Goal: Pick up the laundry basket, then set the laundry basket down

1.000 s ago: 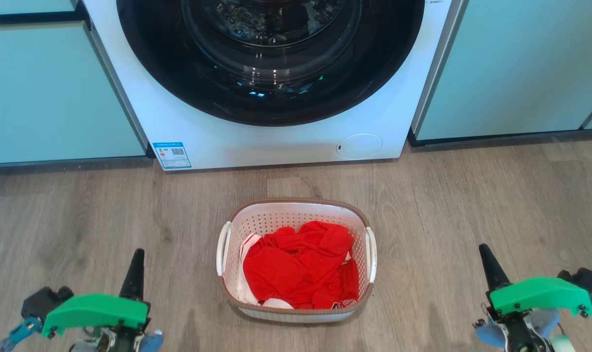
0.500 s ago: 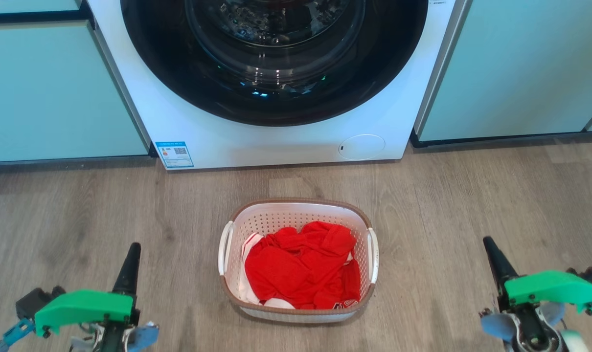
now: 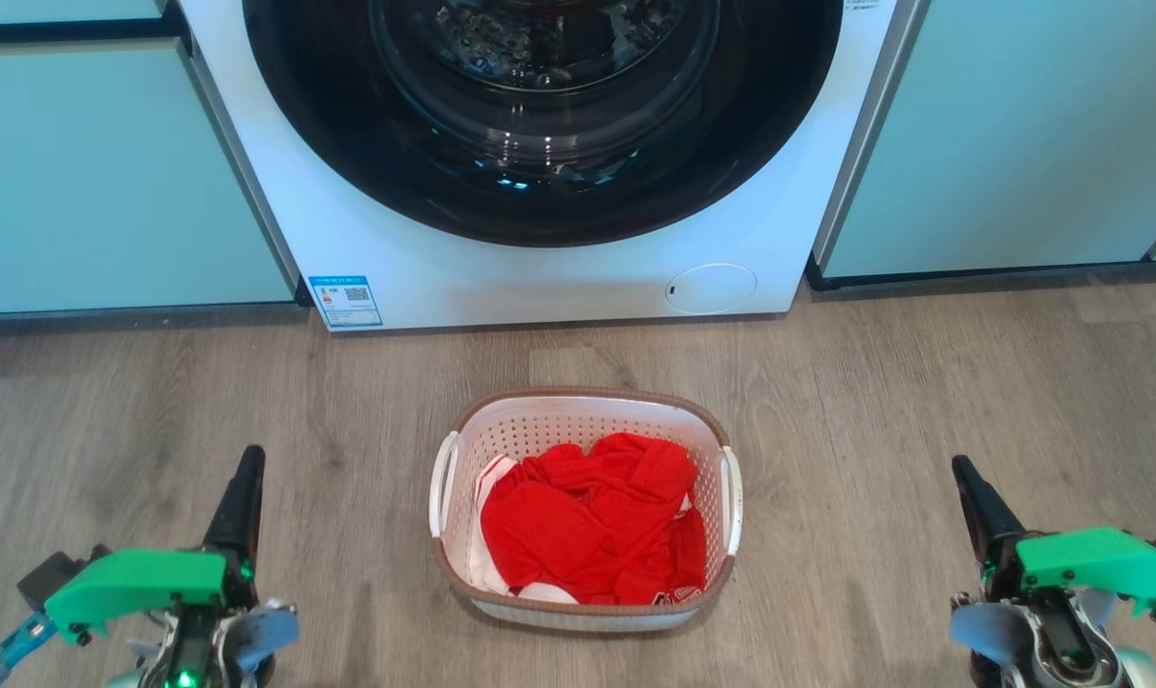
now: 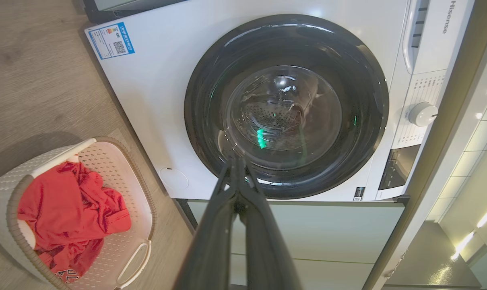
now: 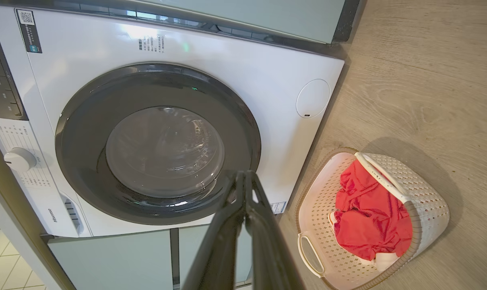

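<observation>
Laundry basket [image 3: 540, 427] on floor [image 3: 855, 401] before washing machine [image 3: 502, 277], red garment [image 3: 588, 516] inside. From wrist views: control dial [image 4: 423, 114]. Left gripper [image 3: 249, 459], right gripper [image 3: 963, 468]: jaws clenched, empty, flanking, farther outward than a second ago.

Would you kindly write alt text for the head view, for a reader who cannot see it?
A white basket of red clothes sits on the wood floor before a washing machine. The left pincer and right pincer, both shut, flank the basket without touching it.
</observation>
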Motion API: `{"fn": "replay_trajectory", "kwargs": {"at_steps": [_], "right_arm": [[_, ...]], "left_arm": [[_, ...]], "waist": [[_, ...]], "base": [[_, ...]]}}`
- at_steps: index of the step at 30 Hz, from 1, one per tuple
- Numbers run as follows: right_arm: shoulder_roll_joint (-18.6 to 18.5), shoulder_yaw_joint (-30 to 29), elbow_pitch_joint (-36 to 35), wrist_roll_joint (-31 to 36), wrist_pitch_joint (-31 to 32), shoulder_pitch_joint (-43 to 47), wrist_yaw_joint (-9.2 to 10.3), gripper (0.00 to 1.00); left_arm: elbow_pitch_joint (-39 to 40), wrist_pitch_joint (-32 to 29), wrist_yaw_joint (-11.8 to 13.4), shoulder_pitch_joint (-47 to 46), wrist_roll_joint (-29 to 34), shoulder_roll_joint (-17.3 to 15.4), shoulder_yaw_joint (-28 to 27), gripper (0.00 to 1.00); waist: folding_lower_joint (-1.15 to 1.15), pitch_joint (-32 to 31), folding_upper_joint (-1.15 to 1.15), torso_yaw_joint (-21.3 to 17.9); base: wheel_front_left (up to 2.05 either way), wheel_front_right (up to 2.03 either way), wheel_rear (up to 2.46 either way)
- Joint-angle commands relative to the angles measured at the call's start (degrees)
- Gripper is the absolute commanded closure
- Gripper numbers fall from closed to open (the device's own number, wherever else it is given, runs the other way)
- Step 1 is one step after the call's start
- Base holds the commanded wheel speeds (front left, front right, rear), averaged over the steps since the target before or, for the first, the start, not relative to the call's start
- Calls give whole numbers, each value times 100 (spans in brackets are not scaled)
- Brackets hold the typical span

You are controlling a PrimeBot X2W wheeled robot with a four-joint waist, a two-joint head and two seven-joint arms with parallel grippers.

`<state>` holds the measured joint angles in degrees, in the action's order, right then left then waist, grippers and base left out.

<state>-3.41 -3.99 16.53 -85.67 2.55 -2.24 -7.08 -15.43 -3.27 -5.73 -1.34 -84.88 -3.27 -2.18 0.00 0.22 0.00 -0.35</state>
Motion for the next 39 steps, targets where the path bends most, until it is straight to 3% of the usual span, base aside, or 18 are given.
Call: {"fn": "replay_trajectory", "kwargs": {"at_steps": [1, 11, 39], "right_arm": [[-81, 47, -229, -183, 78, -335, -38, 100], [-79, -69, -261, -803, 246, -377, -41, 100], [-40, -125, -258, -756, 290, -382, -41, 100]], "left_arm": [[168, -59, -85, -355, -185, -55, -202, 100], [142, -225, -176, -475, -829, -49, -314, 100], [141, -257, -176, -478, -796, -22, -353, 100]], "waist": [[0, 0, 0, 5], [0, -4, 0, 35], [0, -4, 0, 35]], "base": [[0, 0, 0], [0, 0, 0], [0, 0, 0]]}}
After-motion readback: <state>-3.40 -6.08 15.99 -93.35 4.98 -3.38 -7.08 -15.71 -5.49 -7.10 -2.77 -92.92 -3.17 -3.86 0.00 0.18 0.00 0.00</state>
